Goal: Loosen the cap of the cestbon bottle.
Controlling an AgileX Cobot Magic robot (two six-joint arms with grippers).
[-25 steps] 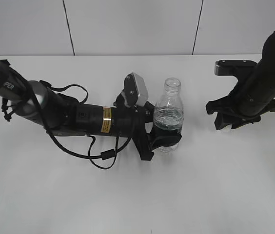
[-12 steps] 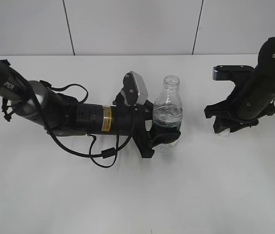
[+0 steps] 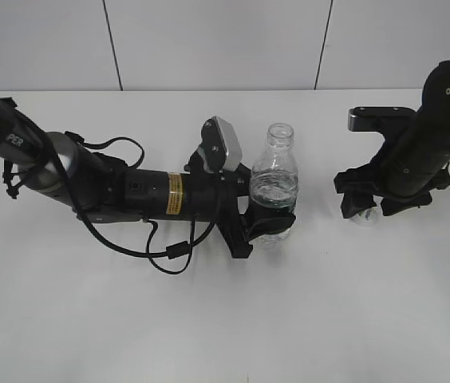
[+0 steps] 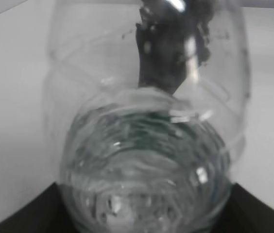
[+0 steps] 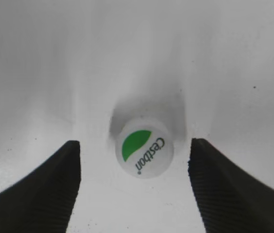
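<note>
Upright at frame centre, cestbon bottle [image 3: 274, 190] uncapped, long axis vertical, open neck up.
Left pincer [image 3: 266, 226] clamps its dark-labelled lower body; clear ribbed plastic, water inside. Cap [image 5: 144, 148] lies flat on the white tabletop [image 3: 209, 319] at right of frame, round white plastic, green patch up, apart between the spread jaws of the right pincer [image 5: 135, 187].
</note>
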